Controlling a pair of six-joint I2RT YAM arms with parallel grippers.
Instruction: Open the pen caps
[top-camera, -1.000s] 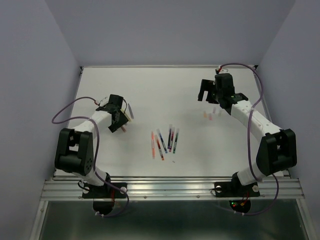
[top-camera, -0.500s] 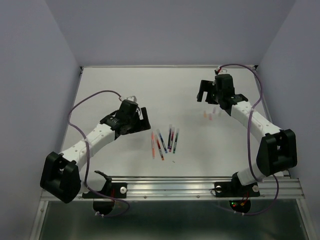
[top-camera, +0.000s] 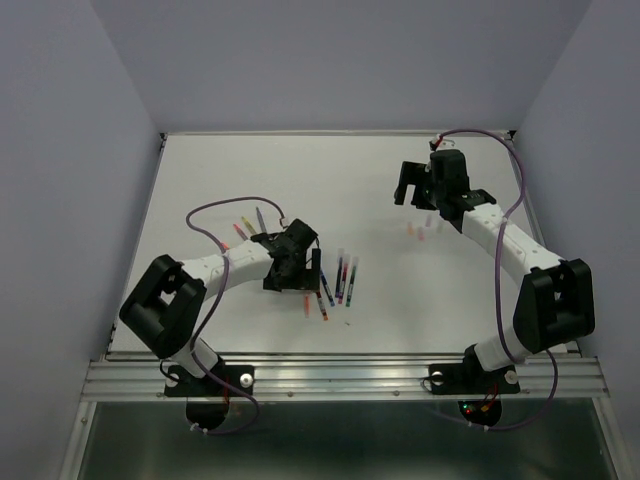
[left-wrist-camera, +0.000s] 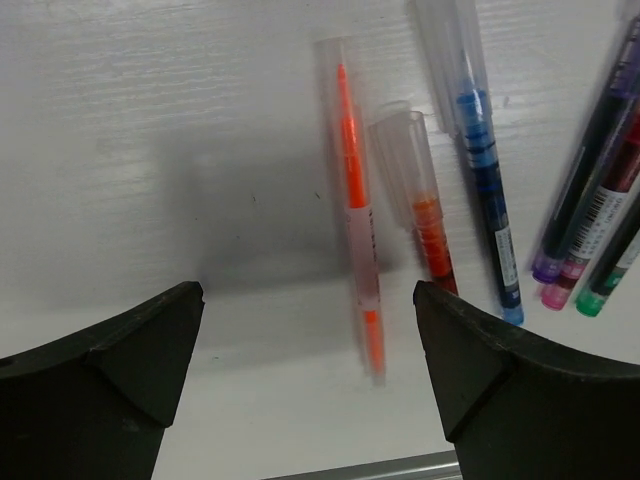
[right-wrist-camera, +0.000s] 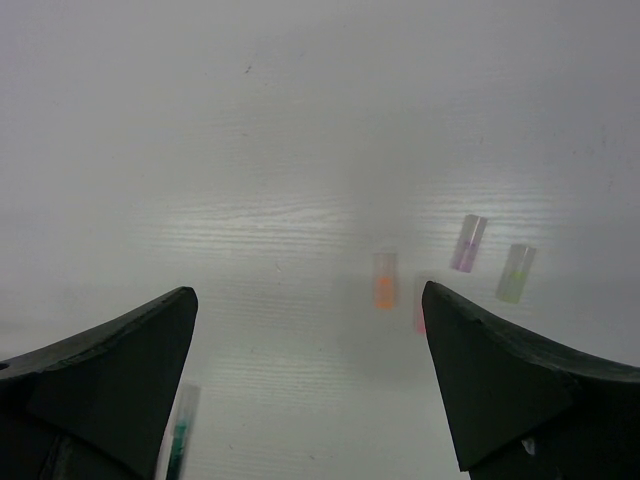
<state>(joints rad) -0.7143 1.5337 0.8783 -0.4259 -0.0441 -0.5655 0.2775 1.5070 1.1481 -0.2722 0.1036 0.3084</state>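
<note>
Left pincer (left-wrist-camera: 308, 292): apart, empty, hovering over orange pen (left-wrist-camera: 352, 200) in the cluster on the desk (top-camera: 200, 170). Right pincer (right-wrist-camera: 308, 293): apart, empty, above loose caps (right-wrist-camera: 385, 282). We judge the task part done: orange pen, red pen (left-wrist-camera: 430, 235) and blue pen (left-wrist-camera: 485, 170) look capped, so work remains.

Bright even light; right wrist view blurred.

Pens (top-camera: 340, 278) at table (top-camera: 200, 180) centre; loose caps (top-camera: 421, 235) right, farther back; other pens (top-camera: 259, 218) left-back.
</note>
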